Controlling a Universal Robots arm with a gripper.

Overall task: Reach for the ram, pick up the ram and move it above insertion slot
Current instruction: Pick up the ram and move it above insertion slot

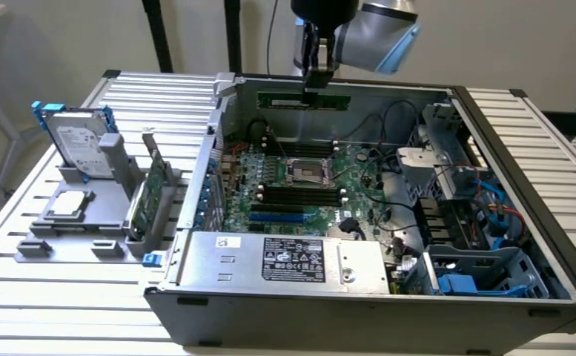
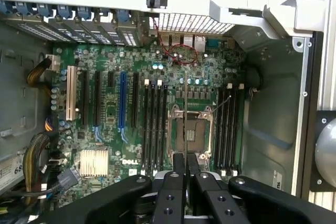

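Note:
My gripper point(image 1: 310, 83) is shut on the ram point(image 1: 305, 99), a narrow green stick that hangs level above the rear of the open computer case point(image 1: 367, 311). In the wrist view the ram point(image 2: 186, 119) shows edge-on as a thin line running out from between my fingertips point(image 2: 178, 163). It lies over the processor socket point(image 2: 190, 129) of the motherboard point(image 2: 105, 114). One bank of black memory slots point(image 2: 155, 129) lies on one side of it and a second bank point(image 2: 228, 129) on the other. In the exterior view the memory slots point(image 1: 293, 194) sit well below the stick.
On the exterior view's left a grey fixture point(image 1: 70, 237) holds a hard drive point(image 1: 75, 144), a chip point(image 1: 65, 204) and a taller green expansion card point(image 1: 149, 196). Inside the case are the power supply point(image 1: 288, 259), cables point(image 1: 406, 222) and a blue drive cage point(image 1: 476, 278).

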